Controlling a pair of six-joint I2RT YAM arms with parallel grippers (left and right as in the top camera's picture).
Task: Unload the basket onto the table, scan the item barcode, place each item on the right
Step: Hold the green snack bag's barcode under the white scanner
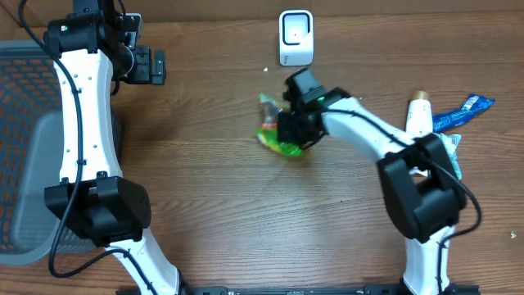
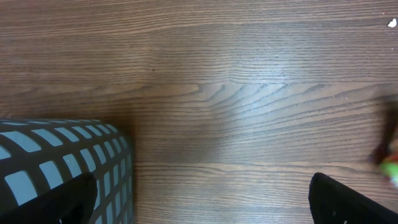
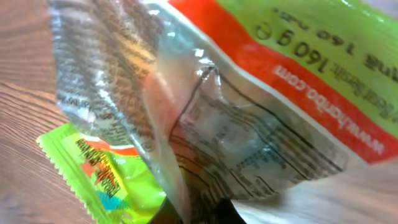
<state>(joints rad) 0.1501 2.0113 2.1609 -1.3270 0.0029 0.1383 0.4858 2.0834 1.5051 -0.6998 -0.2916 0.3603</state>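
Candy bag, a crinkly green and orange packet with a clear printed panel, is clamped between the closed fingers of the right gripper near the middle of the table; the right wrist view shows the film bunched just above the dark fingertips, with fine print on it but no barcode that I can pick out; whether the bag hangs clear of the wood or rests on it I cannot tell. By my reading the grasp is made and the scan itself is not yet done; the white scanner stands near the far edge, apart from the bag, and nothing is held before its face. What remains, as I judge it, is to carry the bag up to the scanner and turn the barcode side toward it. The left gripper hangs with its fingers spread wide and holds nothing, off at the far left beside the grey mesh basket; a bottle and a blue packet lie at the right edge.
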